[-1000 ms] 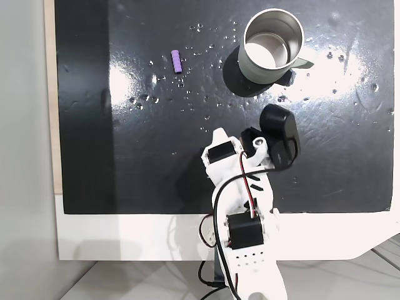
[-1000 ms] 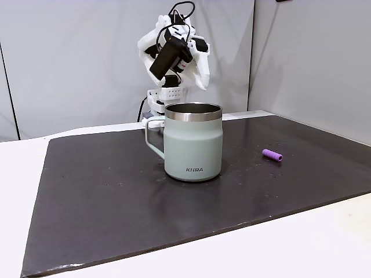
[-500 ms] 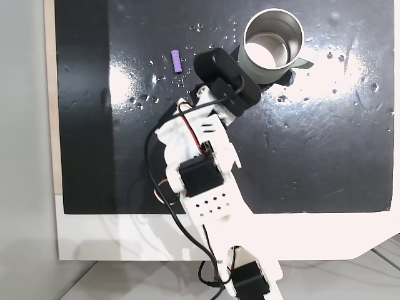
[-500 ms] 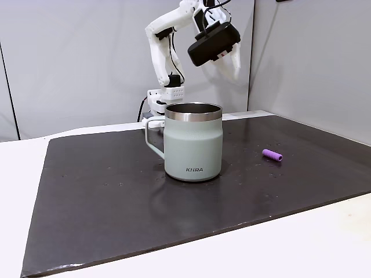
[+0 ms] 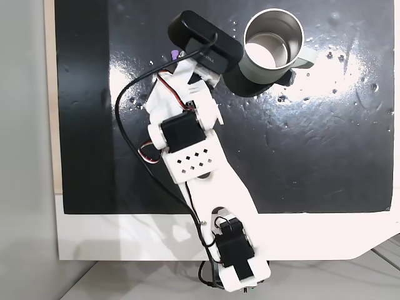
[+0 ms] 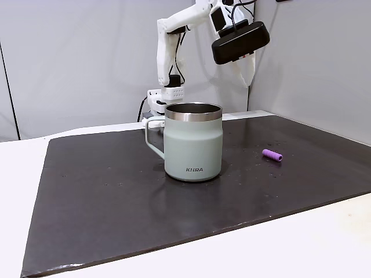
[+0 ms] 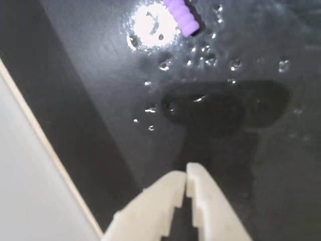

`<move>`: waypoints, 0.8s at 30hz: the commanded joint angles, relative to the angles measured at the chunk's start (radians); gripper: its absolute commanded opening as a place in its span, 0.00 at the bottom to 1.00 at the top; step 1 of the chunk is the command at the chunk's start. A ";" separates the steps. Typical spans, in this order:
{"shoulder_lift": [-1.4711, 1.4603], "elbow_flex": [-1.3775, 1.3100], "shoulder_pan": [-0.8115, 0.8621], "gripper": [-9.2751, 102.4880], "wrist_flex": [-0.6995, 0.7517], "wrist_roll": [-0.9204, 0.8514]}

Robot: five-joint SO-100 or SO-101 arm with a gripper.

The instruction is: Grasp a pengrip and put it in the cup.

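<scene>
Pincer (image 7: 186,173) pressed together, tips meeting, nothing between them; raised well above the black mat (image 6: 104,191) on the tabletop (image 6: 290,249). Pengrip (image 6: 272,155) lies flat on the mat, well apart from the cup (image 6: 193,142), toward the mat's right edge in a fixed view. Cup upright, handle (image 6: 152,139) pointing left there.

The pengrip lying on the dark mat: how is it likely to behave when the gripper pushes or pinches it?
The pengrip is a short cylinder lying on its side on the mat, so a nudge would probably roll it. It is far smaller than the cup, so likely very light. Its ribbed surface may help the closed gripper hold it.
</scene>
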 commanded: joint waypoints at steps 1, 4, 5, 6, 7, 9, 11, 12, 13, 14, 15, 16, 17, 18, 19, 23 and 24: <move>-0.020 -0.083 0.046 0.09 -0.023 -0.092; -0.086 -0.138 0.080 0.08 -0.025 -0.132; -0.107 -0.158 0.091 0.08 -0.023 -0.149; -0.127 -0.170 0.100 0.08 -0.023 -0.166; -0.149 -0.189 0.109 0.08 -0.023 -0.173; -0.190 -0.221 0.123 0.08 -0.023 -0.189; -0.225 -0.247 0.132 0.09 -0.023 -0.198; -0.242 -0.259 0.135 0.11 -0.023 -0.202; -0.259 -0.272 0.138 0.13 -0.023 -0.206; -0.276 -0.285 0.143 0.15 -0.023 -0.207; -0.293 -0.298 0.146 0.16 -0.023 -0.210; -0.308 -0.310 0.149 0.17 -0.023 -0.213; -0.325 -0.324 0.155 0.18 -0.023 -0.221; -0.350 -0.350 0.161 0.19 -0.018 -0.221; -0.394 -0.408 0.167 0.20 0.015 -0.219; -0.561 -0.612 0.183 0.24 0.133 -0.250; -0.581 -0.626 0.187 0.25 0.133 -0.250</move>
